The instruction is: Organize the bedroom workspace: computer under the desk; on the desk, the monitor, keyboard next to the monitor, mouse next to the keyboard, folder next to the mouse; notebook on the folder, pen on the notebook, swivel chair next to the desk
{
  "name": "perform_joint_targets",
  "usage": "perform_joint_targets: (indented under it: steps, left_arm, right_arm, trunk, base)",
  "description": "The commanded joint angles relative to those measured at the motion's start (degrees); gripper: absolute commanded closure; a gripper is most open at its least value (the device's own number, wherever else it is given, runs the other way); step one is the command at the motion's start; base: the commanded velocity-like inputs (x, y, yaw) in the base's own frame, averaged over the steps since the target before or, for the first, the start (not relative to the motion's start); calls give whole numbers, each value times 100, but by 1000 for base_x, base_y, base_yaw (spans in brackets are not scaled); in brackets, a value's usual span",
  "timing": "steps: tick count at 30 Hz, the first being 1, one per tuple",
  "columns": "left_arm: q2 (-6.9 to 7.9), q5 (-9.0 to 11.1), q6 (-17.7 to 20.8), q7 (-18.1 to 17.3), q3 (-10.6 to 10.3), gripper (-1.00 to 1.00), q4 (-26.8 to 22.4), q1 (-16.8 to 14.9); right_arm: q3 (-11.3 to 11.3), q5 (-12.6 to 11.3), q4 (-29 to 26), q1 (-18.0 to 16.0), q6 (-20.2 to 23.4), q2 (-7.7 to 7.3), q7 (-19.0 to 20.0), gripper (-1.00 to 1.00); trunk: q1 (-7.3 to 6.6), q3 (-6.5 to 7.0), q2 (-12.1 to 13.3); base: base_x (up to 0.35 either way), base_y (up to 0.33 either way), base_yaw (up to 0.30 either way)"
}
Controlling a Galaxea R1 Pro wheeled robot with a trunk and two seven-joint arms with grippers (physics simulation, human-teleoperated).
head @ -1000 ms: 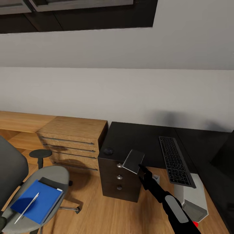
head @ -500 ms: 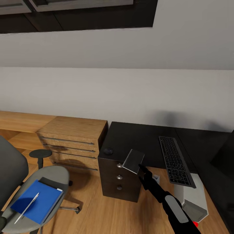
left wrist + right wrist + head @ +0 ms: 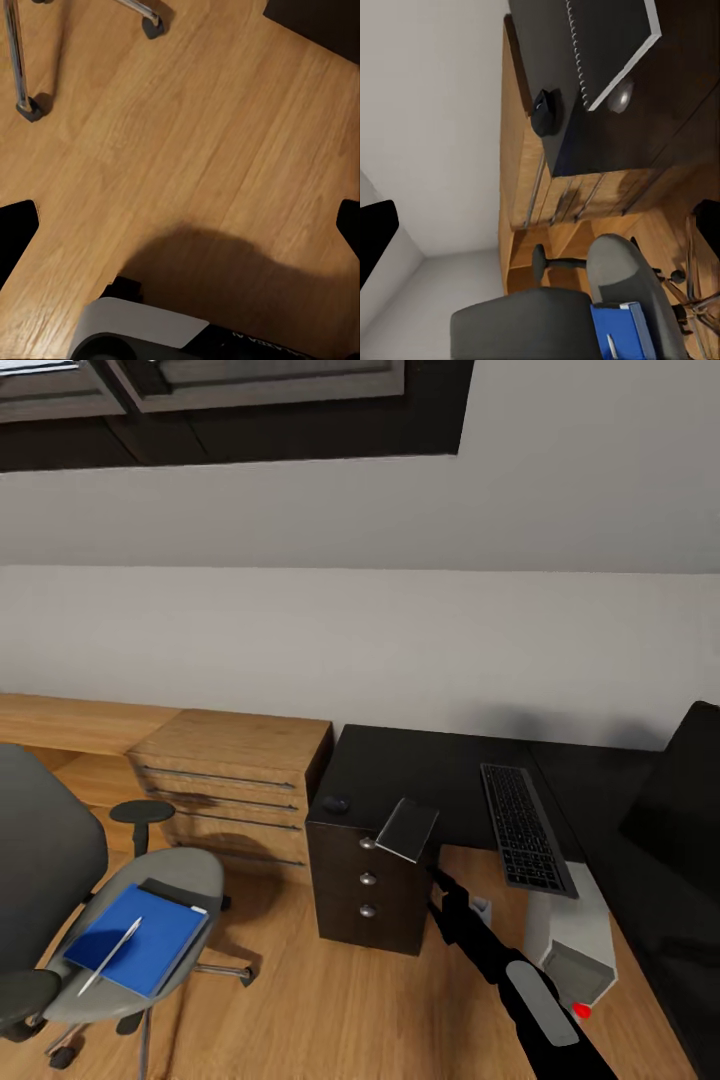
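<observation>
My right gripper [image 3: 429,871] is open and empty, clear of the small dark grey notebook [image 3: 407,829], which lies on the desk's [image 3: 420,770] left part, jutting out over its front edge. The notebook [image 3: 607,37] shows at the top right of the right wrist view. The black mouse [image 3: 336,804] lies on the desk's left corner, the keyboard [image 3: 522,840] further right, the monitor [image 3: 680,800] at the far right. The grey computer [image 3: 575,940] stands under the desk. On the swivel chair [image 3: 150,900] lies the blue folder [image 3: 140,938] with the pen [image 3: 112,955] on it. My left gripper [image 3: 180,225] is open over bare floor.
Black drawers with silver knobs [image 3: 368,879] stand below the notebook. A light wooden cabinet [image 3: 235,780] adjoins the desk's left side. The chair's chrome legs and castors [image 3: 28,111] are near my left gripper. Wooden floor [image 3: 330,1010] lies between chair and desk.
The whole head view has shifted, so the camera moved: more of the monitor and the chair show now. The notebook stays on the desk's edge above the drawers.
</observation>
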Motion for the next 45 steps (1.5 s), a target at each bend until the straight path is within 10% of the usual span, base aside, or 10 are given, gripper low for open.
perform_joint_targets:
  steps: [1, 17, 19, 22, 31, 45]
  left_arm:
    - [7, 35, 21, 48, -19, -100, -14, 0]
    - [12, 19, 7, 51, -11, -100, -15, 0]
    - [6, 20, 8, 59, -16, -100, -15, 0]
    - [-4, 29, 10, 66, -30, -100, -11, 0]
    - [-11, 37, 10, 84, -159, -100, 167, 0]
    - [-46, 40, 3, 82, -286, -100, 648, 0]
  right_arm:
    - [16, -33, 2, -2, -89, 2, 0, -100]
    - [880, 670, 195, -2, -1828, 312, -651, -100]
    - [1514, 1316, 1080, -2, -2712, 386, -720, -100]
    - [1811, 1762, 1606, -2, -3529, 415, -740, -100]
    - [1998, 2231, 3058, -2, -4960, 458, -751, -100]
    - [2047, 2307, 3899, -2, -5260, 627, -746, -100]
  trunk:
    - [-3, -5, -4]
    - [-3, -5, -4]
    - [-25, 13, 36]
    - [-91, 67, 156]
    - [-288, 228, 517]
    - [-596, 480, 1079]
  base:
    - [-332, 0, 0]
    - [-235, 0, 0]
    - [-25, 0, 0]
    - [-8, 0, 0]
    - [-2, 0, 0]
    - [0, 0, 0]
